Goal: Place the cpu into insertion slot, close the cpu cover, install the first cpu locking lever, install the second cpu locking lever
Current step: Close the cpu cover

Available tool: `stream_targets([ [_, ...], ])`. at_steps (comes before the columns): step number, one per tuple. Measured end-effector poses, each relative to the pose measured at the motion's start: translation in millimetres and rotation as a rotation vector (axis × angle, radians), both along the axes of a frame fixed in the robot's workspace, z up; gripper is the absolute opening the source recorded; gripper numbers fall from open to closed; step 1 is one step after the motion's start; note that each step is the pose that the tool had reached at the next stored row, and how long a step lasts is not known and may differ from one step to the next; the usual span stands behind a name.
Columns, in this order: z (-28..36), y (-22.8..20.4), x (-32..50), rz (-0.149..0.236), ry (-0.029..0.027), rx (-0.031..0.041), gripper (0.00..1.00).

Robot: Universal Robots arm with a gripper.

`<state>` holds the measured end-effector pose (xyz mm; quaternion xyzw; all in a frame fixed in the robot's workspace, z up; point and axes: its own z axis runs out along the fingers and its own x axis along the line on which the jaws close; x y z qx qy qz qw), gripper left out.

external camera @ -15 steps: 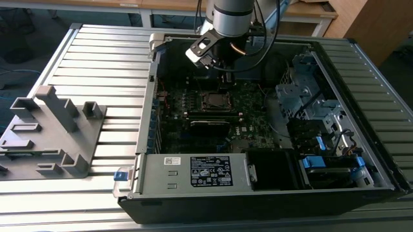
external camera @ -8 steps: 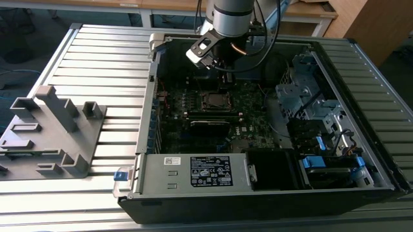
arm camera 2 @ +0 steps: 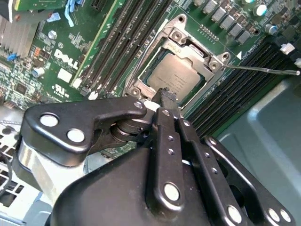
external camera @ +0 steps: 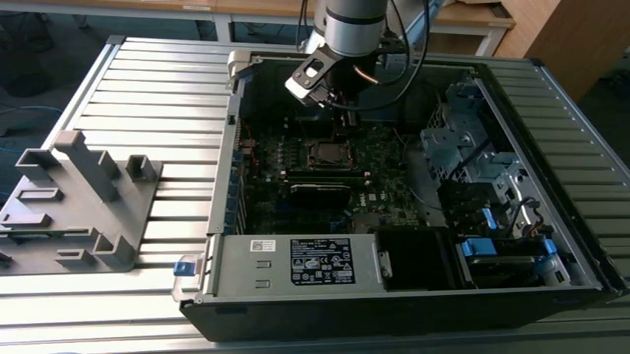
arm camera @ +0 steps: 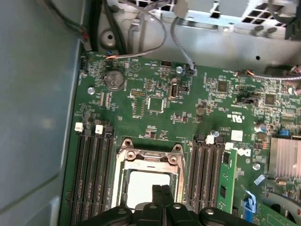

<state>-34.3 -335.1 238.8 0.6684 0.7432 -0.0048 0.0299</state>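
The cpu (arm camera 2: 176,77) (arm camera: 146,186) lies flat in the insertion slot (external camera: 325,153), its silver-grey top showing in both wrist views. The cpu cover (arm camera 2: 188,47) (arm camera: 146,157), a silvery frame, lies down around the chip. A thin metal locking lever (arm camera 2: 263,69) sticks out sideways from one corner of the socket, unlatched. My gripper (arm camera 2: 167,94) (arm camera: 161,190) hangs just above the edge of the chip, shut, with nothing between its fingers. In the exterior view the gripper (external camera: 340,110) is inside the open computer case, a little beyond the socket.
Long black memory slots (arm camera: 91,179) (arm camera: 207,174) flank the socket on both sides. Loose cables (arm camera: 160,33) hang near the case wall. A drive cage (external camera: 473,147) fills the exterior view's right of the case (external camera: 394,310). A grey fixture (external camera: 79,199) stands on the table at the exterior view's left.
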Motion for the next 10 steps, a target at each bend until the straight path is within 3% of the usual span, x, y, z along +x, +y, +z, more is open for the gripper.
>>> stream_targets([
  [10, -0.3, 0.0, 0.0, 0.129, 0.0, 0.0, 0.1],
])
